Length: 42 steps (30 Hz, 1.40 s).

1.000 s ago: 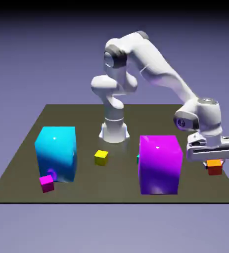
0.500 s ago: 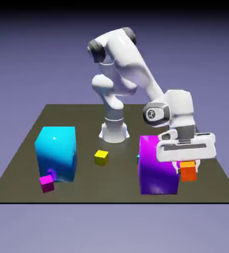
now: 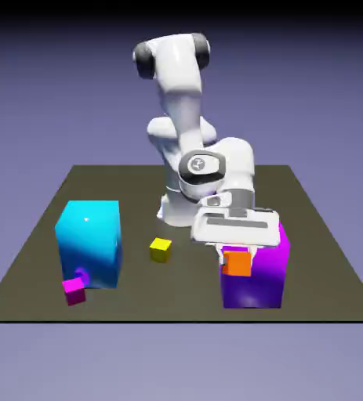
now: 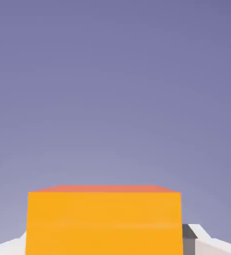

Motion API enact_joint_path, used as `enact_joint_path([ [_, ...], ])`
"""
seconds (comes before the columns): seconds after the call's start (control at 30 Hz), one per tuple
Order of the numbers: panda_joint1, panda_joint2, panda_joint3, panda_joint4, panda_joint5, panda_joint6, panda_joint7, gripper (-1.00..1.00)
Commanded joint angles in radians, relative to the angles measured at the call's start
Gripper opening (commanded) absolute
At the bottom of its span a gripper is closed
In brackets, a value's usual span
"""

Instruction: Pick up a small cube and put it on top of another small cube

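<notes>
My gripper (image 3: 236, 258) is shut on the small orange-red cube (image 3: 236, 262) and holds it in the air in front of the large purple block (image 3: 264, 274). In the hand view the small cube (image 4: 104, 221) fills the bottom between the grey fingertips (image 4: 189, 238), with only plain backdrop beyond it. The other small cube, plain yellow (image 3: 161, 250), rests on the table toward the exterior view's left of my gripper, well apart from it.
A large cyan block (image 3: 89, 243) stands at the exterior view's left, with a tiny magenta cube (image 3: 74, 290) at its front corner. A sliver of something teal (image 3: 219, 250) shows at the purple block's left edge. The dark table (image 3: 325, 266) ends just in front of the blocks.
The arm has swung from the exterior view's right toward the middle, carrying the orange-red cube from beside the purple block to in front of it and a little higher.
</notes>
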Motion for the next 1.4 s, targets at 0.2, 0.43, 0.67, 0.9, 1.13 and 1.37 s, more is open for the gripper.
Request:
enact_joint_path([
  [0.2, -0.035, -0.100, -0.088, -0.100, -0.304, 0.106, 0.076, -1.00],
  [0.43, 0.055, -0.178, -0.309, -0.219, -0.588, 0.251, 0.152, -1.00],
  [0.67, 0.176, -0.250, -0.563, -0.342, -0.867, 0.407, 0.228, -1.00],
  [0.9, 0.313, -0.301, -0.817, -0.449, -1.098, 0.550, 0.292, -1.00],
  [1.13, 0.468, -0.285, -1.025, -0.487, -1.156, 0.635, 0.311, -1.00],
  [1.37, 0.215, -0.181, -0.819, -0.510, -0.954, 0.542, 0.055, -1.00],
])
